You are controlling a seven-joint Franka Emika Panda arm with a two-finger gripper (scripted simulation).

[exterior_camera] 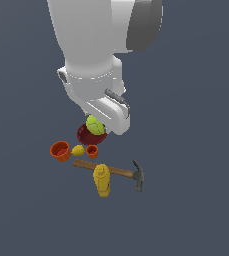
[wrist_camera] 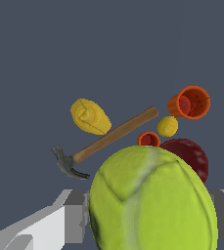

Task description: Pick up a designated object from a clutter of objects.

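The tennis ball sits clamped in the tool, whose fingers press against both its sides, closed to the ball's width. In the exterior view it hangs above the dark red bowl. Below lie the lemon between two orange cups, then the hammer and the yellow bottle across its handle, all on the counter.

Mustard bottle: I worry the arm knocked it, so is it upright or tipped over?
Tipped over. The mustard bottle lies on its side beside the hammer, its cap end showing in the wrist view.
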